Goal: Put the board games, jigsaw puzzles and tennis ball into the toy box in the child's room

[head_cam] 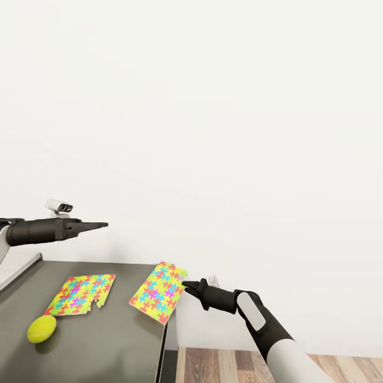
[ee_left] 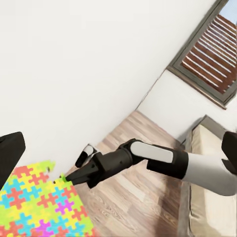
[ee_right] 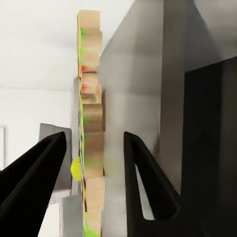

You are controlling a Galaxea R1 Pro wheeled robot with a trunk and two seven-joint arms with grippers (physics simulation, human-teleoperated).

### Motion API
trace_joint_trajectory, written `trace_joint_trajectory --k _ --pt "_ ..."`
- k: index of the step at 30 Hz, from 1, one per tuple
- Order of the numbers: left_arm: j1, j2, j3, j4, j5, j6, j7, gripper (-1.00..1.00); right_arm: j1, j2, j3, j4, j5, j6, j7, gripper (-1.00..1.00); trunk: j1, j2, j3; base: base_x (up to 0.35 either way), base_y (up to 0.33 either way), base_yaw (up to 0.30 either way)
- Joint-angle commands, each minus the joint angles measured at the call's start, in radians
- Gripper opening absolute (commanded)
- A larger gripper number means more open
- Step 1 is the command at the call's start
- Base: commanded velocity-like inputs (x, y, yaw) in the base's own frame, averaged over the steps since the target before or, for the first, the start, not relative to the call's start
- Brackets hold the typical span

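With the right hand [head_cam: 187, 286] closed, held the overhanging edge of the right puzzle [head_cam: 158, 291]. Found that puzzle held up above the dark surface [head_cam: 106, 340] corner, one end jutting out over the floor [head_cam: 229, 367]. In the right wrist view, saw the sheet edge-on between the two fingers [ee_right: 143, 187], already in the hand's grasp.

Judged the step in hand to be keeping hold of this puzzle. To do it well, needed to keep the fingers level with the sheet, one above and one below. Thin interlocked pieces might flex or part under a hard squeeze or a corner-only grip. Best to keep the puzzle raised when swinging away, to avoid dragging the sheet across the surface.

Noted the left hand [head_cam: 101, 225] raised above the surface's far side, fingers wide apart in its wrist view, grasping nothing. Noted the left puzzle [head_cam: 81, 294] flat on the surface, and the ball [head_cam: 41, 328] just beside its near corner, both well clear of the right hand. Could not see the toy box.
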Motion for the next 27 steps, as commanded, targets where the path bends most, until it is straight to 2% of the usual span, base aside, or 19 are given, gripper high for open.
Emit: trace_joint_trajectory --k 1,3,5,8,10,12,15,27 --pt "0.005 0.002 0.000 0.013 0.003 0.010 -0.003 1.00 -0.001 0.000 0.000 0.000 0.003 0.002 0.004 -1.00 -0.004 0.007 0.002 0.000 0.000 0.000" --pt "0.028 0.005 0.000 0.061 0.002 0.010 -0.022 1.00 -0.001 0.000 0.000 0.000 0.003 0.002 0.006 -1.00 -0.012 0.021 0.008 -0.009 0.000 0.000" --pt "0.061 0.010 0.000 0.098 -0.001 0.010 -0.072 1.00 0.000 0.000 0.000 -0.001 0.003 0.002 0.007 -1.00 -0.019 0.035 0.015 -0.134 0.000 0.000" --pt "0.117 0.033 0.000 0.128 -0.009 0.010 -0.155 1.00 -0.001 -0.001 -0.002 -0.001 0.003 0.002 0.007 -1.00 -0.031 0.056 0.024 -0.197 0.000 0.000" --pt "0.165 0.058 0.000 0.139 -0.011 0.010 -0.209 1.00 -0.001 -0.002 -0.004 -0.003 0.001 0.002 0.008 -1.00 -0.039 0.070 0.030 -0.085 0.000 0.000" --pt "0.205 0.075 0.002 0.147 -0.011 0.010 -0.216 1.00 -0.001 -0.003 -0.006 -0.005 -0.001 0.002 0.008 -1.00 -0.046 0.084 0.037 -0.035 0.000 0.000" --pt "0.229 0.086 0.008 0.163 -0.010 0.009 -0.216 1.00 0.000 -0.003 -0.007 -0.006 -0.001 -0.001 0.007 -1.00 -0.058 0.105 0.046 -0.012 0.000 0.000" --pt "0.239 0.088 0.019 0.201 -0.014 0.006 -0.216 1.00 0.005 -0.003 -0.023 -0.006 -0.003 -0.005 0.005 -1.00 -0.104 0.189 0.084 -0.001 0.000 0.000"
